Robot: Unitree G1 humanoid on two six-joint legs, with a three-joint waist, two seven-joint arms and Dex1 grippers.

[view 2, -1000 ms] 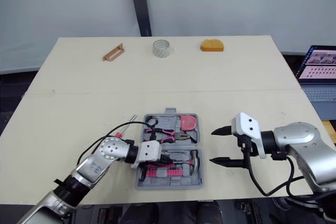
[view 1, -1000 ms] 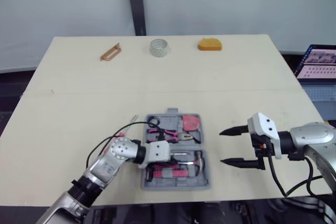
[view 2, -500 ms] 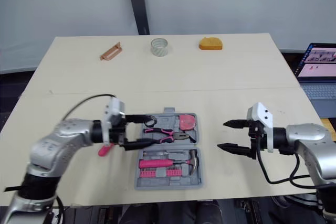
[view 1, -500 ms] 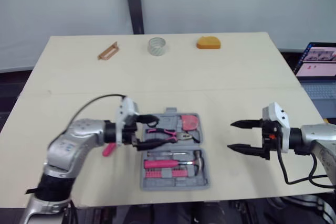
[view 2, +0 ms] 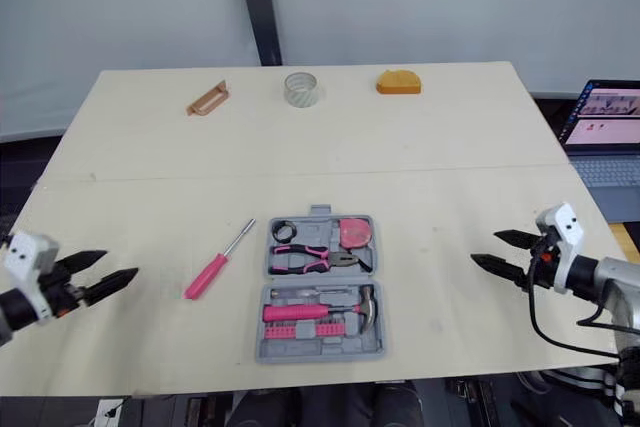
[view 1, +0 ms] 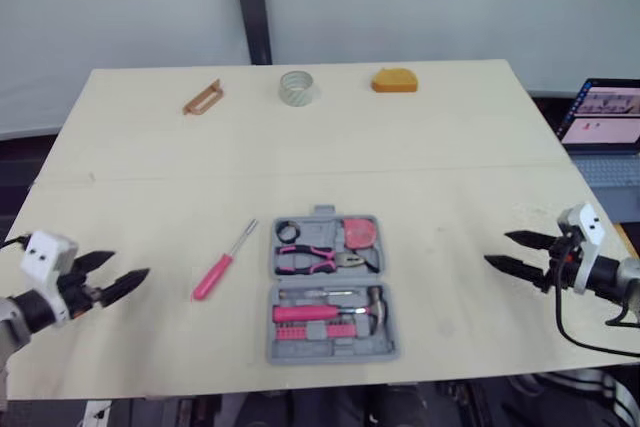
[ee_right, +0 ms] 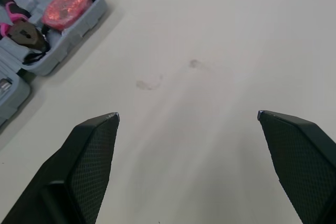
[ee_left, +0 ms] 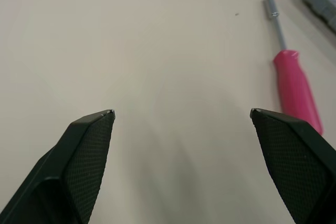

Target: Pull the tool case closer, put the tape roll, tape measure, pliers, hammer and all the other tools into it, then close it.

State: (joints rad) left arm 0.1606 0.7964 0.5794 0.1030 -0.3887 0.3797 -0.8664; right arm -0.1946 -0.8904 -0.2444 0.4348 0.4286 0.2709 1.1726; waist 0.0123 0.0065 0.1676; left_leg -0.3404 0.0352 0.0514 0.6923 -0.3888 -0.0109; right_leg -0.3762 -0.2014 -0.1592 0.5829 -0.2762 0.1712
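The tool case lies open and flat on the bench, in the middle and close to the near edge. Pliers sit in its far half beside a red rounded tool, and the hammer lies in the near half above a pink row of bits. Just left of the case, apart from it, a pink-handled screwdriver lies on the bare bench.

Out at the near left corner, the left pincer is spread wide, with nothing in it. Over at the right edge, the right pincer is also gaping and empty, well apart from the case.

Along the far edge sit a brown handle piece, the tape roll and an orange block, well apart from everything else.
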